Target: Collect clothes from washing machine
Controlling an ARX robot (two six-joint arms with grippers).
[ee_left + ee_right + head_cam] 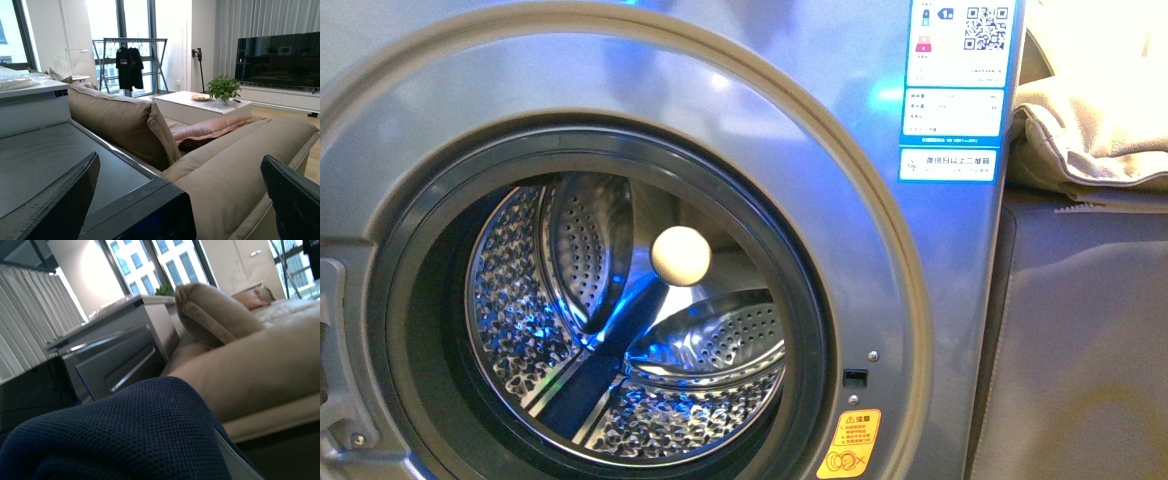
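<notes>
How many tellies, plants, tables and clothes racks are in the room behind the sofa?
Television: 1
Potted plant: 1
White coffee table: 1
Drying rack: 1
Total: 4

Washer (50, 160): black top panel, seen in the left wrist view.
Drum (620, 330): perforated steel, door open. A pale ball (680, 256) shows near its middle; whether loose or fixed cannot be told.
Sofa (240, 175): beige, its back just beside the washer. A beige cushion (120, 120) sits at the washer end and a pink-brown cushion (215, 127) lies on the seat.
Coffee table (180, 107): white, beyond the sofa. A potted plant (223, 89) stands at its far edge, with a plate (201, 97) just beside the plant.
</notes>
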